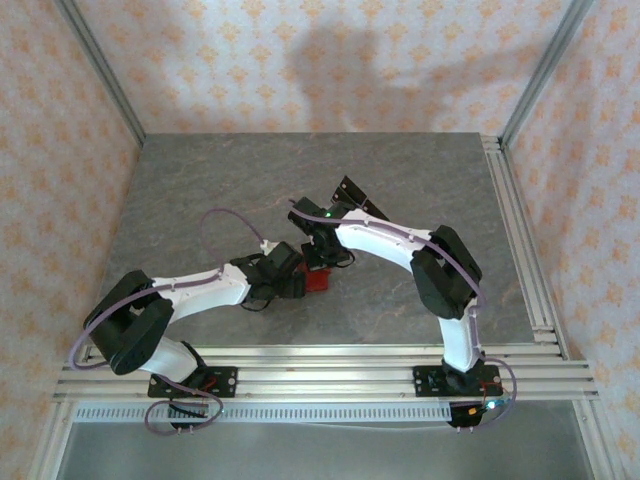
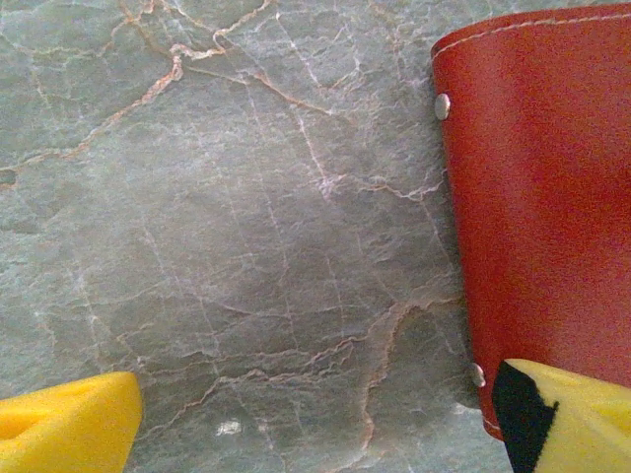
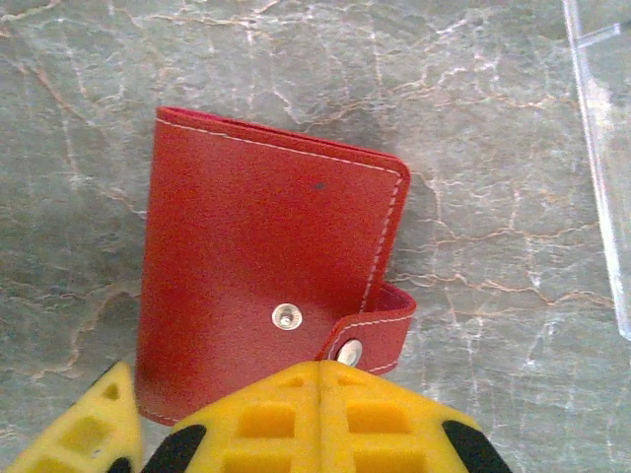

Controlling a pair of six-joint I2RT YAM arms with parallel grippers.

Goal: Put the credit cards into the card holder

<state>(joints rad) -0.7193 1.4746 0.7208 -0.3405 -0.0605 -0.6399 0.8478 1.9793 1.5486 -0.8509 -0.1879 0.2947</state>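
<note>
Grey marbled bench (image 1: 400,180) carries the closed red card holder (image 3: 266,266), flat at its middle. Right end effector (image 3: 320,379) is pressed together at the snap tab (image 3: 380,320); left end effector (image 2: 315,419) is spread, one finger over the holder's edge. The tab may slip free, or the unpinned holder may drag rather than open.

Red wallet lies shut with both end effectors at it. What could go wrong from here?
1. The right end effector is closed at the unsnapped tab of the small red leather fold-over wallet; pulling might drag the whole wallet rather than open it.
2. One finger of the open left end effector sits at the wallet's edge and could nudge it sideways.
</note>
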